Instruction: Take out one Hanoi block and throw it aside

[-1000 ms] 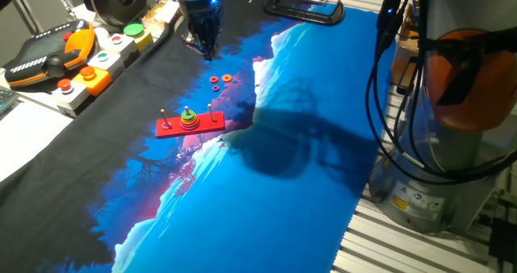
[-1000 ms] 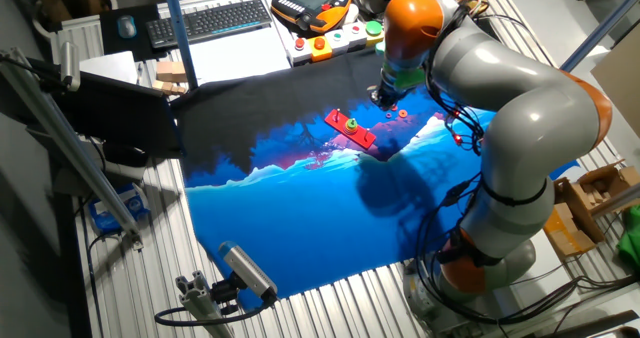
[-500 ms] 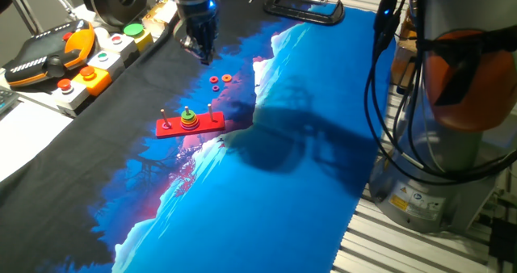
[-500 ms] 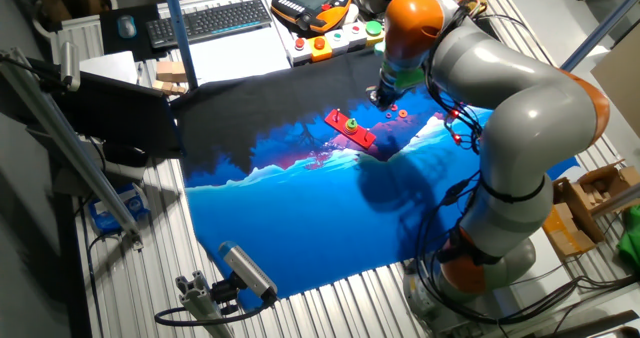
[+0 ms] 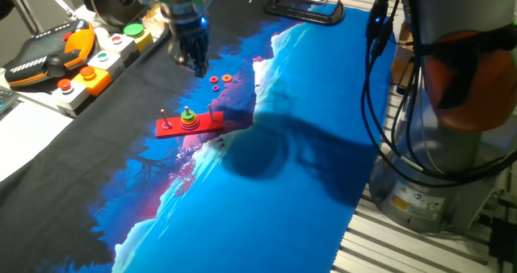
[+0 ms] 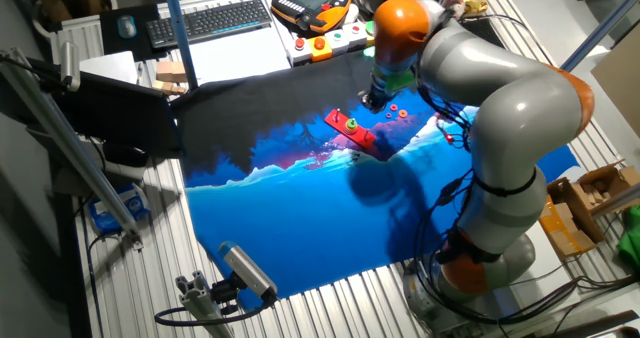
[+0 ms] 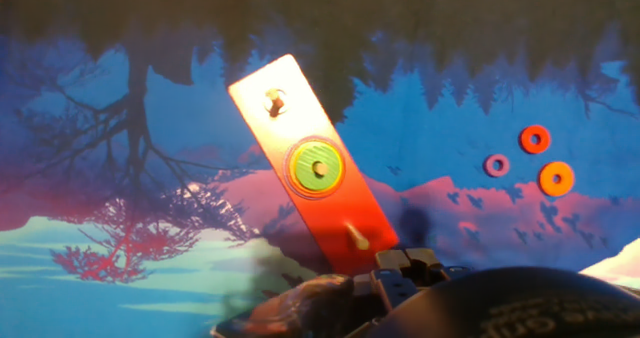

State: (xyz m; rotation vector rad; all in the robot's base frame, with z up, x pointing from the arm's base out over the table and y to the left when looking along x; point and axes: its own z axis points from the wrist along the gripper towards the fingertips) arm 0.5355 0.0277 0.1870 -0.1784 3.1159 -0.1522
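From my remote station I see a slatted aluminium table [image 6: 300, 288] draped with a printed cloth [image 5: 266, 184] of blue mountains and dark forest under dim, bluish light. At its far edge in the other fixed view sit a black keyboard [image 6: 212, 20], a mouse [image 6: 126, 25] and an orange-and-black teach pendant [image 6: 310, 0] beside a button box [image 5: 97, 63]. Cardboard boxes [image 6: 590, 203] rest on the floor to one side

pincer [image 5: 195, 63] shut, no jaw gap
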